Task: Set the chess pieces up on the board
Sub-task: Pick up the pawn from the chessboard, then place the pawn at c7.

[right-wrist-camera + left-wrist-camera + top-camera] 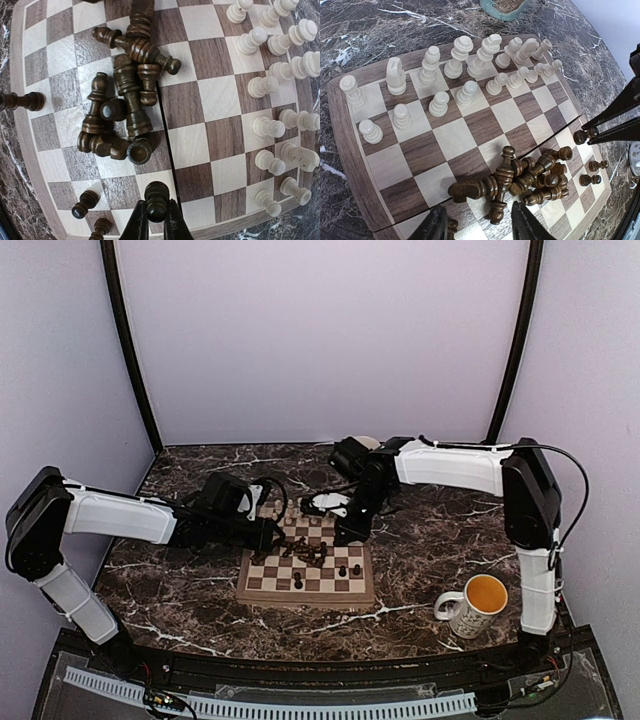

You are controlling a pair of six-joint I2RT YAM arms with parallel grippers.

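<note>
On the tabletop [180, 610], the board [340, 125] has the white pieces [462, 55] already standing in two rows. Most dark pieces [520, 180] lie in a heap mid-board, not yet placed. The left fingers [435, 225] are wide and empty; the right fingers [136, 225] pinch one dark pawn [157, 197].

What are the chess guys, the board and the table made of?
The dark pieces look like stained, slightly glossy wood; grain shows. The cream pieces seem pale wood, maybe plastic. The board looks wooden: streaky grain in its squares. The table looks like polished dark marble with white veins, perhaps imitation.
</note>
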